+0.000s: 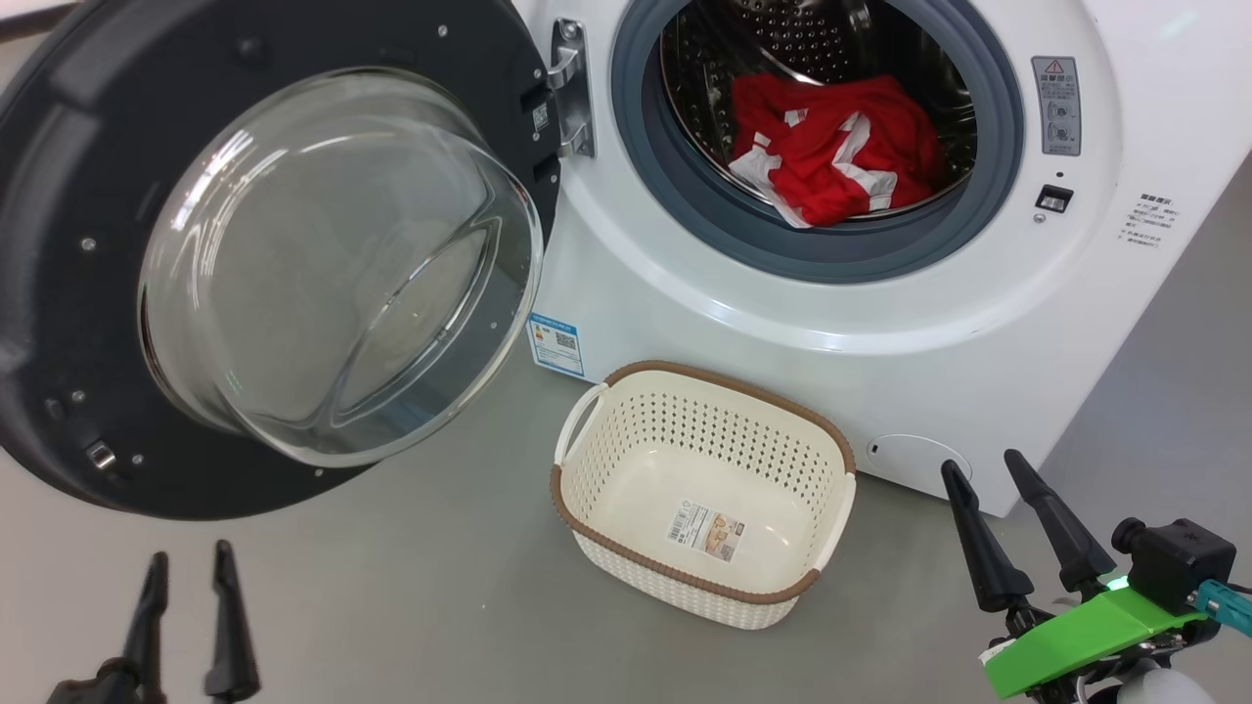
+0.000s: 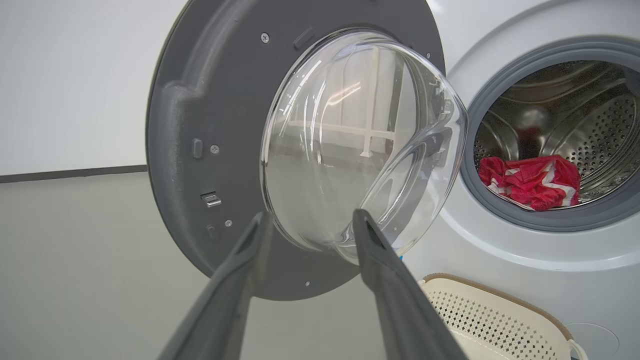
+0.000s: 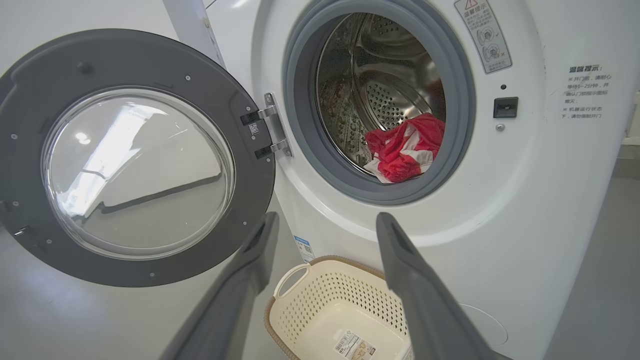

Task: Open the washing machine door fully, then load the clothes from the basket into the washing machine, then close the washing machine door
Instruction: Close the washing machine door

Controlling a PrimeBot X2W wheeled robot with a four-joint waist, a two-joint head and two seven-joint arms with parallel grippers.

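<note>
Red clothes (image 1: 831, 147), one bundle, lie inside the one washer (image 1: 743, 313), its one door (image 1: 59, 196) swung wide, one basket (image 1: 675, 587) below; left gripper (image 1: 190, 553) and right gripper (image 1: 981, 462) hover low, fingers apart.

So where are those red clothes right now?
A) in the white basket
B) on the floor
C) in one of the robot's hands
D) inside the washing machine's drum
D: the red clothes lie in the steel drum of the washing machine, and the basket on the floor holds no fabric.
</note>
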